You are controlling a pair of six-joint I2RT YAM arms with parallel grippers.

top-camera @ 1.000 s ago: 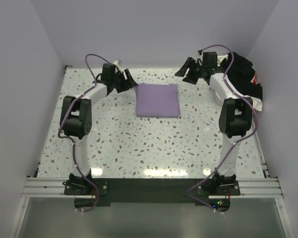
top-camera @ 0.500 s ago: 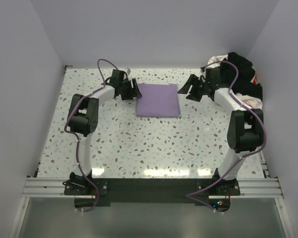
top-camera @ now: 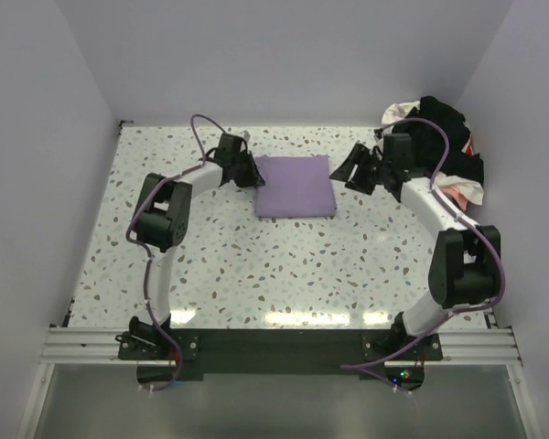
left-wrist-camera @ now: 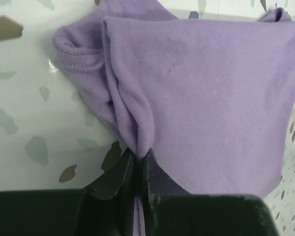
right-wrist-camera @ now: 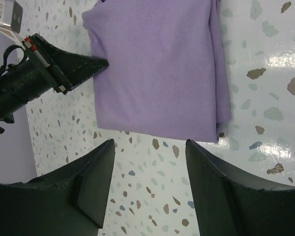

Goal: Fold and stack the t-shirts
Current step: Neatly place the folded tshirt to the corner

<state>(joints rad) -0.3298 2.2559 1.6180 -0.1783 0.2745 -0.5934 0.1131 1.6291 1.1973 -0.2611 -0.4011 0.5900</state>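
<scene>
One lilac t-shirt (top-camera: 295, 186) lies folded flat toward the far middle of the counter (top-camera: 284, 265). It is a near-square packet with no marked long axis, and its edges run in line with the counter's own.

It sits between the two arms. The left end effector (top-camera: 251, 174) is at the packet's left edge. The left wrist view shows its jaws pinched together on a gathered ridge of that edge, the cloth puckering into them. The right end effector (top-camera: 354, 168) hangs just off the right edge, jaws spread wide and holding nothing. From its own camera the shirt lies straight ahead of the open fingers, apart from them.

So the left arm is the nearer one and the only one in contact. Any pull or lift would start from that side alone, which could drag the layers askew unless the right takes the opposite edge.

By count there is one folded shirt and two arms. There is also one heap of t-shirts (top-camera: 444, 137) in the far right corner — black, white and pink-red cloth tangled, number not tellable.
</scene>
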